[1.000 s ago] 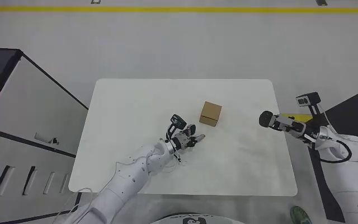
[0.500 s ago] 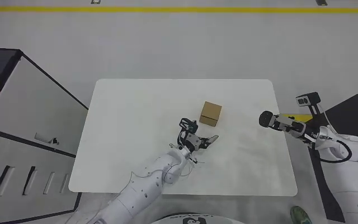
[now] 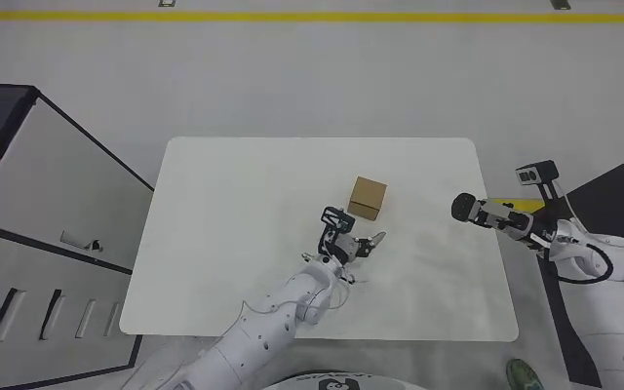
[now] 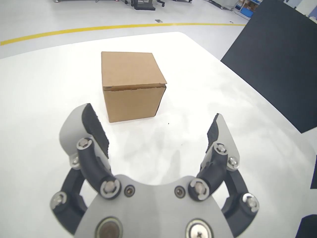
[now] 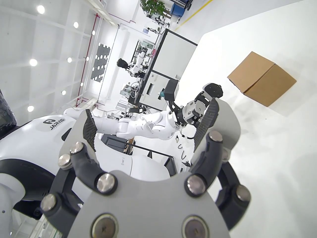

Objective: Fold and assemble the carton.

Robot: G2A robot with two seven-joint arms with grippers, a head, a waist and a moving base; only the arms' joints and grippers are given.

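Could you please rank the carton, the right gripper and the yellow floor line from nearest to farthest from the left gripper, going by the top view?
Measured from the left gripper:
1. Carton, just beyond the open fingers, on the table, untouched.
2. Right gripper, at the table's right edge.
3. Yellow floor line, on the floor past the table's far edge.

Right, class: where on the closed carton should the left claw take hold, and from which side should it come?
Grip the carton across its two upright side walls, coming in level from the side the open left claw faces. It stands closed and square on the table, so those walls are flat and parallel; probably the firmest hold.
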